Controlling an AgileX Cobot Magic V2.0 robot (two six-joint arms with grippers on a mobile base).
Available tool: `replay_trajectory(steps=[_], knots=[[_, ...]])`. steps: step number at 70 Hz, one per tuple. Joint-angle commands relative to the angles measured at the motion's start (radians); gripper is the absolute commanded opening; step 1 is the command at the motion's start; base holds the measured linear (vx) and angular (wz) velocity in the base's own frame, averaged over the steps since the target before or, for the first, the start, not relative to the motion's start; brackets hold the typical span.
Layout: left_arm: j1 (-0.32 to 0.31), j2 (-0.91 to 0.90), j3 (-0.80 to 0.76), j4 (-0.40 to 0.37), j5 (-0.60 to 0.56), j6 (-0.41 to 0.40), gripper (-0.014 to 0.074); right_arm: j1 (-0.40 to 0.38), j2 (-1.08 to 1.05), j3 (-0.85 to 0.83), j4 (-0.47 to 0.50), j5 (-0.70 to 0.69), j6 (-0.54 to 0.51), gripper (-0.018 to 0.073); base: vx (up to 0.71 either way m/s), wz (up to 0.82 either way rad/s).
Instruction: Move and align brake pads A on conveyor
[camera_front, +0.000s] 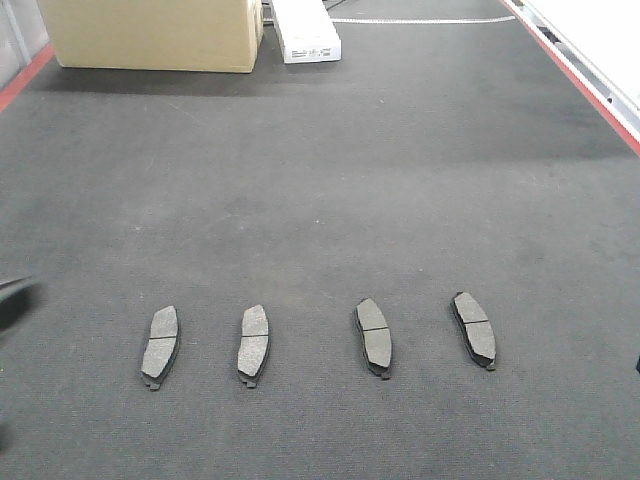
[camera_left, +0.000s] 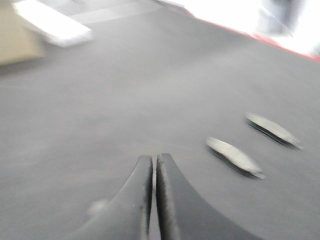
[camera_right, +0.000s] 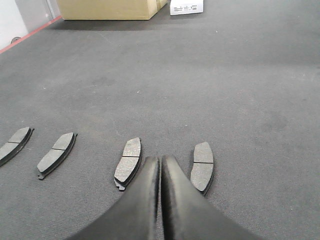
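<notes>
both my grippers (camera_left: 154, 165) (camera_right: 160, 165) are clenched and empty above the dark belt (camera_front: 330, 180).
four brake pads (camera_front: 160, 346) (camera_front: 254, 344) (camera_front: 374, 337) (camera_front: 474, 329) lie in a row, slightly tilted differently; i judge alignment nearly done.

Tan cardboard box (camera_front: 155, 35) at the far end, white carton (camera_front: 308, 32) beside it — bright glare right.

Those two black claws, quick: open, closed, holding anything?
Left gripper: closed, holding nothing.
Right gripper: closed, holding nothing.
</notes>
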Motion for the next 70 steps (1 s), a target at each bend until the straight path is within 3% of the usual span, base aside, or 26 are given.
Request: replay_trajectory(steps=[1,18,27,48,70], knots=[[0.108,-0.128,0.060,-0.011,-0.083,-0.015,-0.0006,-0.002,0.008,-0.028,-0.024,-0.066,-0.006,-0.0008,0.00,0.00],[0.472,-0.475,0.272,0.039,-0.085,-0.014,-0.0006,-0.002,0.008,-0.028,-0.024,-0.065,-0.006,-0.0008,0.00,0.00],[0.568,-0.543,0.359,0.044,-0.119,-0.014,-0.0006,-0.002,0.008,-0.028,-0.025,-0.064,-0.006,-0.0008,0.00,0.00],[0.577,-0.544,0.535,0.041,-0.317,-0.015,-0.0006,-0.002,0.008,-0.028,-0.026,-0.063,-0.006,-0.0008,0.00,0.00],[0.577,-0.543,0.534,0.042,-0.262,-0.015,-0.0006,-0.002,0.008,-0.028,-0.026,-0.063,-0.006,-0.0008,0.00,0.00]])
